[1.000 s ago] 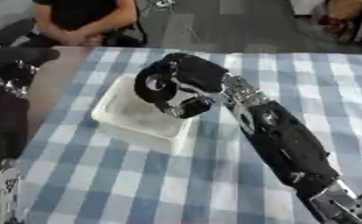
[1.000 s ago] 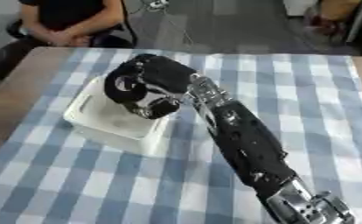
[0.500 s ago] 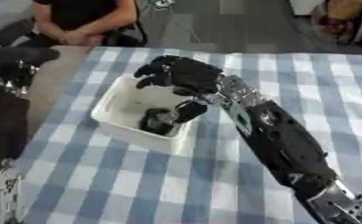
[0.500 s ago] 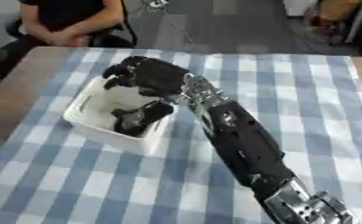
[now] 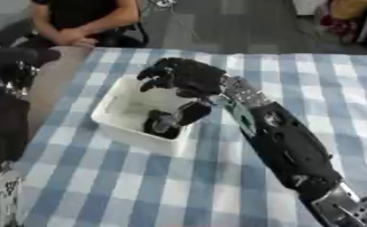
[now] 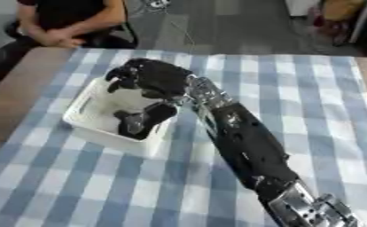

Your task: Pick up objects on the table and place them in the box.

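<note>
A white rectangular box (image 5: pixel 123 103) sits on the blue-and-white checked tablecloth, left of centre. A dark object with a pale part (image 5: pixel 161 124) lies inside it, near the front right wall. My right hand (image 5: pixel 188 76) hovers over the box's right half, open with fingers spread and the thumb (image 5: pixel 193 112) hanging down beside the object, holding nothing. My left hand (image 5: pixel 12 62) shows as a dark shape at the left edge, off the cloth. It is too indistinct to read.
The checked cloth (image 5: pixel 318 88) stretches bare to the right and in front of the box. A strip of brown table (image 5: pixel 55 84) shows at the left. A seated person is at the far edge, not touching anything.
One second ago my right hand was curled around a round dark object above the box. It has since spread its fingers, and the object now lies in the box.
</note>
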`<move>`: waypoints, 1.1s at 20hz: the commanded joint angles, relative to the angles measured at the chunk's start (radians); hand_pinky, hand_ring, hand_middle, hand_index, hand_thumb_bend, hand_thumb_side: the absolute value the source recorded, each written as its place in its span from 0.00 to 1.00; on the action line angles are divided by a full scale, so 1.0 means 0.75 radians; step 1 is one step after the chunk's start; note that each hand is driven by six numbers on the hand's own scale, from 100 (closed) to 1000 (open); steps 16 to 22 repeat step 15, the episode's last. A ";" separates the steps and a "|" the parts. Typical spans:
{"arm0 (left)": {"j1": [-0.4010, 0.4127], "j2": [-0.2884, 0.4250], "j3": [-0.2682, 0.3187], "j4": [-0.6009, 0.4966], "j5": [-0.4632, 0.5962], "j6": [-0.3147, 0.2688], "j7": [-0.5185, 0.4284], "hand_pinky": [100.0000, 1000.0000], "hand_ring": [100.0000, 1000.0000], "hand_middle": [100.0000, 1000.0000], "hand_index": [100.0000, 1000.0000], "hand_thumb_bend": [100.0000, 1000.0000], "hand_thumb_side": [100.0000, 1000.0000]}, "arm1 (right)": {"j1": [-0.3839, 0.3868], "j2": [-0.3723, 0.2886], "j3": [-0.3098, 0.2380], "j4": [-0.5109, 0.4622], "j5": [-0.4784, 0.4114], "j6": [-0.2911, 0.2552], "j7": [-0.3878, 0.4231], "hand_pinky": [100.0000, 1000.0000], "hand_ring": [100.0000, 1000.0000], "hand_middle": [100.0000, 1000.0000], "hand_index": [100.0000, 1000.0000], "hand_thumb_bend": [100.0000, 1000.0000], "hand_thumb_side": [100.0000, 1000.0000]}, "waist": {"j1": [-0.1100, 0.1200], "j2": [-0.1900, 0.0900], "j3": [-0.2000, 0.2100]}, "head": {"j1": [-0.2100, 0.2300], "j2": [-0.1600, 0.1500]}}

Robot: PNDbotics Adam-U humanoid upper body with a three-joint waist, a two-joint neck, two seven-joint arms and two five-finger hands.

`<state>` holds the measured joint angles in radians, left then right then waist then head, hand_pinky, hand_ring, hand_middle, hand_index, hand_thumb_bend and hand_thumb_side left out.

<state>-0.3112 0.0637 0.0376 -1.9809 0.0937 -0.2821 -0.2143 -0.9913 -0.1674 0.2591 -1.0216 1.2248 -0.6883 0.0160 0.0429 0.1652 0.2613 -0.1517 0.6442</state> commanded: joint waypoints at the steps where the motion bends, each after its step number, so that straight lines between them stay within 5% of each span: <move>1: -0.014 0.007 -0.005 -0.025 0.006 -0.006 -0.001 0.83 0.65 0.85 0.68 0.00 0.86 | -0.020 -0.011 -0.011 -0.019 -0.012 0.001 0.006 0.87 0.78 0.84 0.81 0.14 0.84 | 0.003 -0.016 0.000 | -0.013 -0.017; 9: -0.004 0.015 -0.006 -0.025 0.006 -0.002 -0.003 0.84 0.65 0.85 0.68 0.00 0.87 | -0.017 -0.060 -0.019 -0.084 -0.061 0.006 -0.003 0.87 0.78 0.84 0.81 0.12 0.82 | -0.003 -0.023 -0.017 | -0.011 -0.016; 15: 0.042 0.054 0.005 -0.025 -0.014 0.011 0.000 0.84 0.65 0.86 0.67 0.00 0.88 | 0.053 -0.203 -0.058 -0.342 -0.248 0.078 -0.018 0.86 0.77 0.84 0.81 0.11 0.80 | -0.036 -0.050 -0.118 | 0.048 -0.001; 22: 0.042 0.054 0.005 -0.025 -0.014 0.011 0.000 0.84 0.65 0.86 0.67 0.00 0.88 | 0.053 -0.203 -0.058 -0.342 -0.248 0.078 -0.018 0.86 0.77 0.84 0.81 0.11 0.80 | -0.036 -0.050 -0.118 | 0.048 -0.001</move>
